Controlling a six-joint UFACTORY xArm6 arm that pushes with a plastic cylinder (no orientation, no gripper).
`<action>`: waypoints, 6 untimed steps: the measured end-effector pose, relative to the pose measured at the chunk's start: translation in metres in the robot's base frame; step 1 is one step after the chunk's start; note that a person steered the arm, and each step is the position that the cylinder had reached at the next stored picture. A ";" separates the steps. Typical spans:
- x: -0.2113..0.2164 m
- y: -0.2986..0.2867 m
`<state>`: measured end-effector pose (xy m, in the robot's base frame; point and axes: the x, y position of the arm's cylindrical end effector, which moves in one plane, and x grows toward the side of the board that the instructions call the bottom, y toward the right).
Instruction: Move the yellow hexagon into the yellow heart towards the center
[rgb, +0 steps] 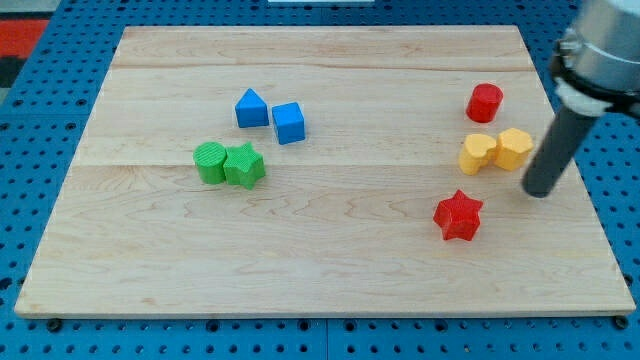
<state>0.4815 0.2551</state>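
Observation:
The yellow hexagon (515, 148) lies at the view's right side of the wooden board, touching the yellow heart (478, 153) on its left. My tip (539, 190) is just to the right of and slightly below the hexagon, a small gap away from it. The dark rod rises from the tip toward the view's top right.
A red cylinder (485, 102) sits above the yellow pair and a red star (458, 215) below them. A blue triangle (251, 108) and blue cube (289, 122) lie left of center, with a green cylinder (210, 162) and green star (244, 165) below. The board's right edge (580, 180) is close to my tip.

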 end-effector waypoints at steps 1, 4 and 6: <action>-0.018 0.036; -0.068 -0.074; -0.061 -0.138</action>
